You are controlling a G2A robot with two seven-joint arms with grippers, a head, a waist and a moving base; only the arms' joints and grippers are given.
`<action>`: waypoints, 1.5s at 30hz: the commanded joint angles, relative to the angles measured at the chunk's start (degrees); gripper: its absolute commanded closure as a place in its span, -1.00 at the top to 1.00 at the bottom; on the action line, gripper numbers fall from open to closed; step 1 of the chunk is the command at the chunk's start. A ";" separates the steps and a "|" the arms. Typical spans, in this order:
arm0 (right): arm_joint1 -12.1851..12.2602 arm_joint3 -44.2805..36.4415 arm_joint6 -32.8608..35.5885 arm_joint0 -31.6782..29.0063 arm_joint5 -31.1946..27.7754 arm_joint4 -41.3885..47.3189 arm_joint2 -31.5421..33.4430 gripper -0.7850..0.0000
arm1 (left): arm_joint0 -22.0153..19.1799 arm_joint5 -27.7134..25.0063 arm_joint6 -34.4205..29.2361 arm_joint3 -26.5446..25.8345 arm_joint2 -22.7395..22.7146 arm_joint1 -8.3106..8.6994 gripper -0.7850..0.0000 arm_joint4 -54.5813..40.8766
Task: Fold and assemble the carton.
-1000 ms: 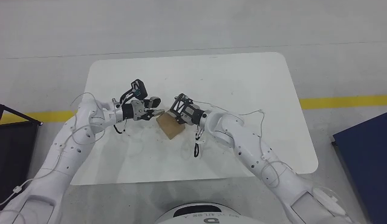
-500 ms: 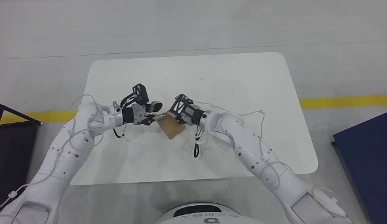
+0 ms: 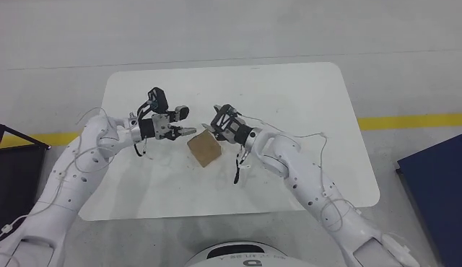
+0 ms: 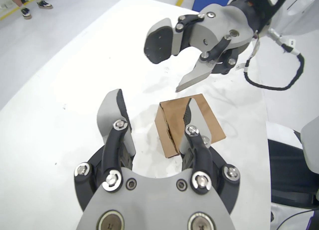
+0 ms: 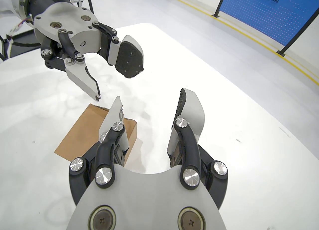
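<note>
Top view: small brown cardboard carton (image 3: 204, 149) sits on the white tabletop (image 3: 310, 101) about midway between far and near edges, left of centre, already boxed up with flaps folded in, touching neither gripper. Left gripper (image 3: 185, 121) and right gripper (image 3: 214, 120) hover close over it, facing each other, jaws of both spread wide and empty, likely set on either side so they can press or re-grip opposite faces. Left wrist view shows a ragged seam on one side wall, so that flap probably needs tucking.
</note>
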 commanded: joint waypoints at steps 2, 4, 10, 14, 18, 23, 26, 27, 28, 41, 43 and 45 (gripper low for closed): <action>0.78 -2.43 -0.20 -2.17 -0.81 0.43 2.95 0.18 | 1.87 2.56 -2.12 -1.34 -3.63 1.17 1.00 5.14; 1.30 -3.88 -0.10 -3.77 -2.09 0.26 4.39 0.21 | 3.74 2.12 -5.94 -3.11 -5.00 1.98 1.00 8.31; 2.47 -7.70 -0.25 -8.11 -4.91 -0.92 6.92 0.28 | 7.28 5.62 -11.80 -7.71 -4.75 2.36 1.00 11.21; 2.94 -9.74 -0.59 -10.25 -5.02 -1.19 8.03 0.29 | 6.06 6.88 -13.23 -6.76 -2.19 1.65 1.00 11.64; 3.42 -11.22 -0.99 -12.51 -4.63 -1.57 9.38 0.31 | 5.69 4.64 -12.69 -6.06 -0.98 1.24 1.00 8.18; 3.83 -12.32 -1.38 -14.34 -4.41 -1.81 10.30 0.29 | 3.86 6.63 -11.81 -4.94 1.38 0.34 1.00 9.37; 4.06 -12.89 -1.58 -15.22 -4.13 -1.78 10.99 0.29 | 0.98 11.68 -9.85 -3.27 3.97 -0.82 1.00 13.79; 4.15 -13.08 -1.58 -15.54 -4.04 -1.80 11.26 0.29 | 0.13 14.46 -8.04 -2.53 4.68 -1.34 1.00 14.23; 4.23 -13.31 -1.63 -15.86 -4.03 -1.79 11.48 0.29 | -0.72 16.75 -6.62 -1.94 5.49 -1.84 1.00 14.87; 4.91 -10.53 0.67 -16.36 -4.95 0.14 13.12 0.32 | 1.72 21.47 -4.97 0.05 2.63 -1.63 1.00 16.96; 4.83 -8.41 3.17 -15.04 -1.72 -2.94 12.63 0.14 | 3.67 21.31 -5.18 -2.55 1.15 -1.18 1.00 16.26; 4.62 -6.51 4.70 -13.66 0.51 -6.29 11.03 0.04 | 5.29 21.65 -5.90 -4.96 -0.07 -0.83 1.00 15.97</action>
